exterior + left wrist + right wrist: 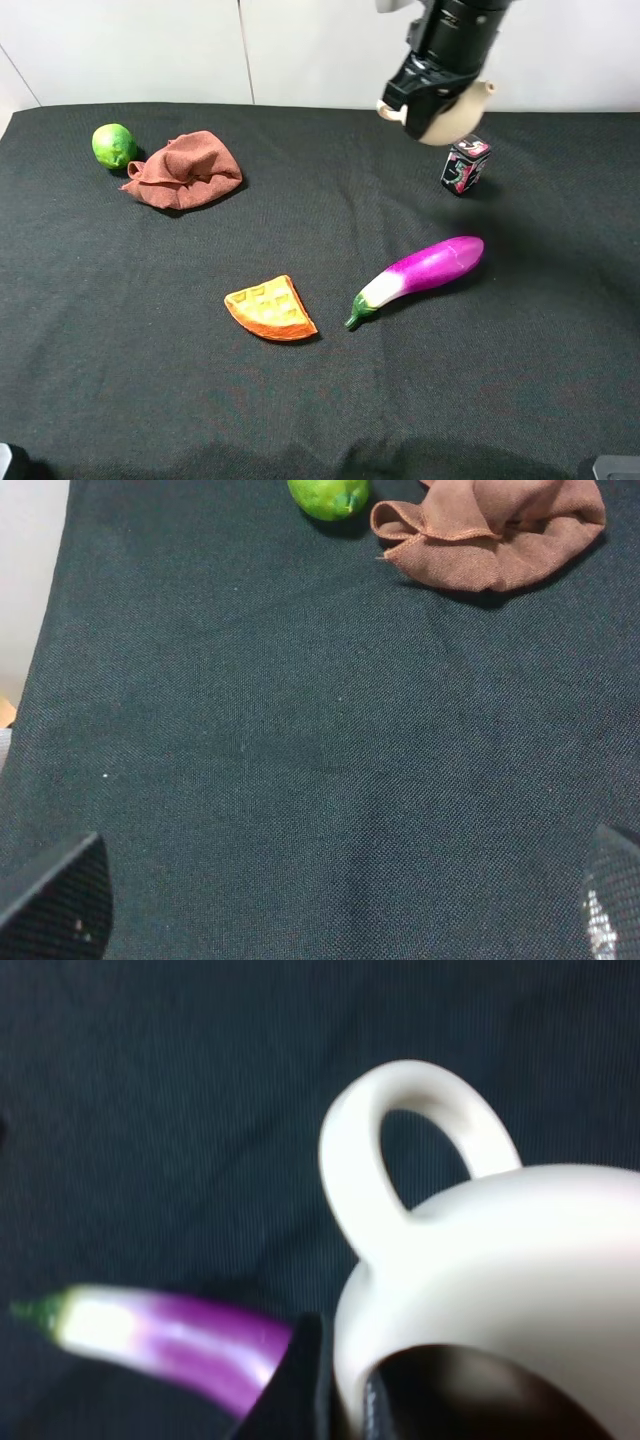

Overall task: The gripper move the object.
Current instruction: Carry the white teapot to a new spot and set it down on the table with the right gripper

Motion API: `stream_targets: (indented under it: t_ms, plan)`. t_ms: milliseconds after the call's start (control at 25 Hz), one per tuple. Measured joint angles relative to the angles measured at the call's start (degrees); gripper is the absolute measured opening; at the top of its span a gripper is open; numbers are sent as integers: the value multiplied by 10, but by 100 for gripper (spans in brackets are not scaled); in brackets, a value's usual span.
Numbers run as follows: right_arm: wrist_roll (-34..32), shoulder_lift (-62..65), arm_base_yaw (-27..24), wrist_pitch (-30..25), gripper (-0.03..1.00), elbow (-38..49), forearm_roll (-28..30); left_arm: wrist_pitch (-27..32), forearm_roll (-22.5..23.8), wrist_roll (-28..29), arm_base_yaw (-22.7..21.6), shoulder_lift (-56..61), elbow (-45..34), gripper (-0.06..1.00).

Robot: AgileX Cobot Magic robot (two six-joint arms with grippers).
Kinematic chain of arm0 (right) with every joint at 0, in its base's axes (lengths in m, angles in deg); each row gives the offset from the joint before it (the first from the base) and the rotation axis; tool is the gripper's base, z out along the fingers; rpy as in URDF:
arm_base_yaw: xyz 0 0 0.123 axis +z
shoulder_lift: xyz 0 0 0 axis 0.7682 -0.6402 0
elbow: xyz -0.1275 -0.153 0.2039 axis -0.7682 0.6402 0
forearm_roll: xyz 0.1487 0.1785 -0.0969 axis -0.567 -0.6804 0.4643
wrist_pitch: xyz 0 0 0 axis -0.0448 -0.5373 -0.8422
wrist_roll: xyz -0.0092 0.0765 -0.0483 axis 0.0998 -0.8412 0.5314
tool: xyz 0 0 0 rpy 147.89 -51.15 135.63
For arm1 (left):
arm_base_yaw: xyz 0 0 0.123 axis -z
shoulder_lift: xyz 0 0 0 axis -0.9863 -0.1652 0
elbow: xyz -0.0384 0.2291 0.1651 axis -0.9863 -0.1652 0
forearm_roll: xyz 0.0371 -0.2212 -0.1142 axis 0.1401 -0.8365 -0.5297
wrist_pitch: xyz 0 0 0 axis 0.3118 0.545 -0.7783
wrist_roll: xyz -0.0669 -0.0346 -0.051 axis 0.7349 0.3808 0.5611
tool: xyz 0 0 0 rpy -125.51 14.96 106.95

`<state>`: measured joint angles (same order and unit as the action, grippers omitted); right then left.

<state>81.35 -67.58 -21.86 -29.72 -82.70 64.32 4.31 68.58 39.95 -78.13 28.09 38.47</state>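
The teapot point(452, 118) hangs above the black table point(120, 350), pinched at its rim by the right gripper point(432, 90). One black finger point(300, 1385) presses the outer wall; the other is hard to tell from the dark inside. The arm hides most of the pot, leaving handle, spout and belly. Close below that gripper stands a small pink-and-black can point(465, 164), its print unreadable, and an eggplant point(420, 275) lies farther off. The left gripper point(335, 905) is spread wide and empty, its fingertips cut off. A lime point(328, 495) and a brown cloth point(490, 530) lie ahead of it.
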Motion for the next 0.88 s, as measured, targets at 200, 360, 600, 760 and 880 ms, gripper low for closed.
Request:
stream_targets:
  t_ms: [200, 360, 600, 760, 880]
  plan:
    - [-11, 69, -14, 19, -1, 91, -1, 0, 0, 0, 0, 0, 0, 99]
    - [-16, 128, -34, 41, -1, 157, -3, 0, 0, 0, 0, 0, 0, 99]
    - [-19, 208, -64, 48, -1, 230, -4, 0, 0, 0, 0, 0, 0, 99]
    - [-24, 257, -76, 50, -1, 269, -3, 0, 0, 0, 0, 0, 0, 99]
    - [-27, 285, -80, 53, -1, 293, -2, 0, 0, 0, 0, 0, 0, 99]
